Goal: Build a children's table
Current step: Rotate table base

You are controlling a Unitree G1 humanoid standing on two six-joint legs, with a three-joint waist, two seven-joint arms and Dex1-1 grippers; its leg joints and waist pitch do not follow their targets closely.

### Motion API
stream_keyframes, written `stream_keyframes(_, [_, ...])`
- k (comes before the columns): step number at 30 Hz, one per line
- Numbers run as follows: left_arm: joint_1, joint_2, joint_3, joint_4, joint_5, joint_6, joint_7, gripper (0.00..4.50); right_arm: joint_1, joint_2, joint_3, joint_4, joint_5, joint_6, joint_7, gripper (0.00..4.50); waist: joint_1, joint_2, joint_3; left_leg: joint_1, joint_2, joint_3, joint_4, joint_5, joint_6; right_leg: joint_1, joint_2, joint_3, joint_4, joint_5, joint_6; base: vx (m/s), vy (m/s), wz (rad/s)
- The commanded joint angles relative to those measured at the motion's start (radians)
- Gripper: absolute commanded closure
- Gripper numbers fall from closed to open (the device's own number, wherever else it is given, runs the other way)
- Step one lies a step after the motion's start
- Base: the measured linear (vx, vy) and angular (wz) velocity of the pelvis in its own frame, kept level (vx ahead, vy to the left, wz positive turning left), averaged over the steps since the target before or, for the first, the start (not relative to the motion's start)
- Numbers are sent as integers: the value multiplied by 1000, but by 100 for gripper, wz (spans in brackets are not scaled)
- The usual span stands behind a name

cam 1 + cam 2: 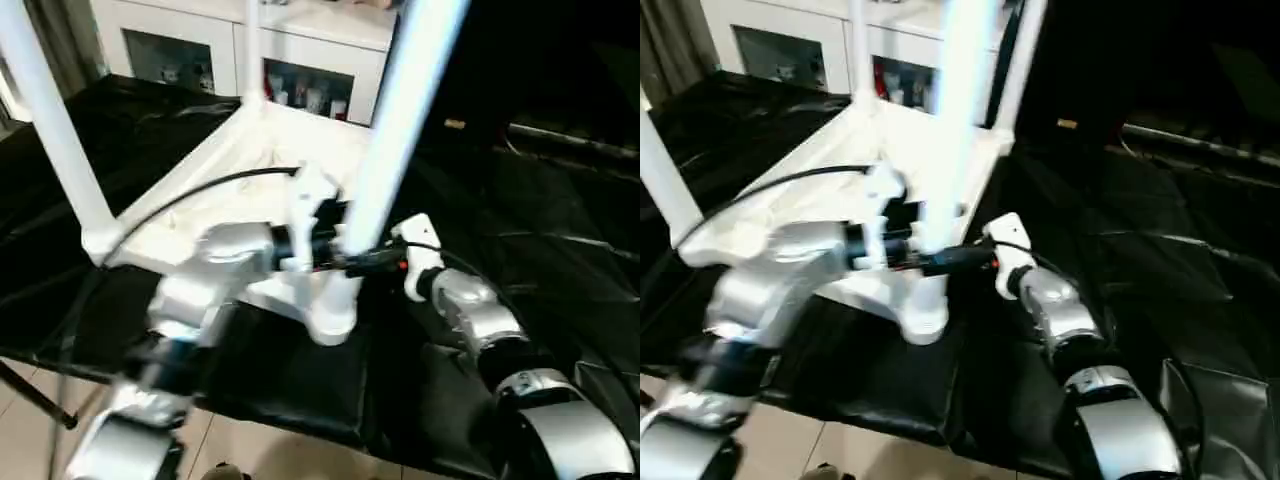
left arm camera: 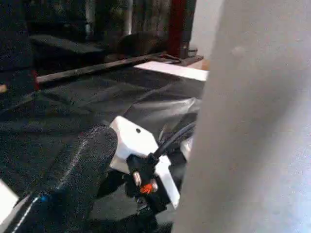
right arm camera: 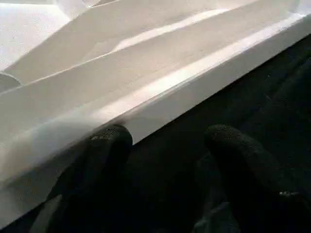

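Note:
The white table top [image 1: 200, 215] lies upside down on the black cloth, with legs standing up from its corner sockets. The nearest leg [image 1: 390, 130] rises from the near corner socket [image 1: 335, 322]; another leg [image 1: 50, 120] stands at the left, and a third leg [image 1: 250, 50] at the far corner. My left gripper [image 1: 325, 238] is at the nearest leg, low down; one black finger [image 2: 82, 170] stands apart from the leg [image 2: 252, 121], and the other finger is hidden. My right gripper [image 3: 165, 160] is open and empty, its fingers close to the top's rim [image 3: 194, 92] beside that socket.
A white cabinet with glass doors [image 1: 290, 60] stands behind the work table. The black-covered table's front edge [image 1: 260, 405] runs just below my arms, with tiled floor [image 1: 40, 440] beyond it. Crumpled black cloth [image 1: 540, 220] spreads to the right.

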Motion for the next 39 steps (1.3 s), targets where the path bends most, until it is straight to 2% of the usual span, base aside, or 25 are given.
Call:
stream_keyframes(1, [-34, -35, -37, 27, 20, -29, 9, 6, 1, 16, 18, -29, 19, -2, 73, 144, 8, 13, -69, 16, 44, -24, -71, -288, -19, 46, -77, 58, -87, -244, -177, 0, 0, 0])
stream_keyframes(2, [-39, -44, -40, 41, 27, -39, 11, 6, 5, 17, 20, -34, 20, -3, 86, 144, 7, 11, -68, 13, 43, -24, -71, -283, -15, 48, -76, 58, -86, -239, -179, 0, 0, 0])
stream_keyframes(5, [-50, -62, -48, 64, 40, -57, 14, 6, 12, 15, 23, -49, 29, 0, 135, 144, 6, 11, -67, 13, 44, -25, -72, -292, -9, 49, -78, 57, -91, -261, -178, 0, 0, 0])
stream_keyframes(9, [-59, -78, -61, 84, 50, -75, 13, 6, 9, 4, 19, -48, 31, 5, 162, 144, 6, 17, -66, 15, 46, -26, -72, -305, -10, 47, -79, 56, -93, -280, -184, 0, 0, 0])
stream_keyframes(18, [-70, -120, -79, 121, 75, -112, 19, 6, 22, -8, 23, -76, 46, 16, 257, 144, 7, 11, -67, 14, 47, -25, -70, -281, 8, 50, -79, 55, -90, -242, -203, 0, 0, 0])
stream_keyframes(21, [-76, -145, -89, 126, 80, -124, 22, 6, 32, -2, 40, -94, 45, 16, 292, 144, 8, 10, -66, 15, 48, -25, -72, -288, 9, 49, -80, 55, -93, -258, -197, 0, 0, 0])
stream_keyframes(25, [-82, -154, -90, 141, 91, -136, 20, 6, 25, 4, 34, -86, 48, 19, 306, 144, 8, 9, -65, 15, 47, -26, -72, -301, 7, 48, -83, 54, -98, -300, -188, 0, 0, 0])
stream_keyframes(29, [-88, -167, -96, 150, 98, -144, 21, 6, 29, 9, 38, -100, 50, 26, 335, 144, 7, 10, -65, 14, 49, -26, -72, -298, 11, 47, -82, 55, -98, -294, -189, 0, 0, 0])
stream_keyframes(34, [-94, -178, -95, 172, 121, -163, 29, 6, 23, 11, 36, -85, 28, 9, 281, 144, 7, 10, -65, 14, 49, -26, -73, -300, 11, 46, -82, 55, -98, -283, -193, 0, 0, 0])
stream_keyframes(37, [-98, -140, -100, 206, 175, -196, 56, 6, 6, 5, 20, -50, -2, -30, 177, 144, 6, 10, -64, 15, 50, -29, -75, -311, 3, 44, -86, 54, -102, -322, -176, 0, 0, 0])
stream_keyframes(38, [-92, -95, -103, 228, 218, -218, 71, 6, -10, -7, -1, -23, -13, -47, 100, 144, 3, 6, -63, 14, 49, -32, -77, -317, -4, 43, -85, 53, -100, -347, -163, 0, 0, 0])
stream_keyframes(39, [-85, -76, -100, 227, 224, -213, 70, 6, -14, -12, -14, -19, -5, -46, 89, 144, 1, 2, -64, 10, 48, -33, -78, -315, -6, 47, -85, 52, -100, -356, -156, 0, 0, 0])
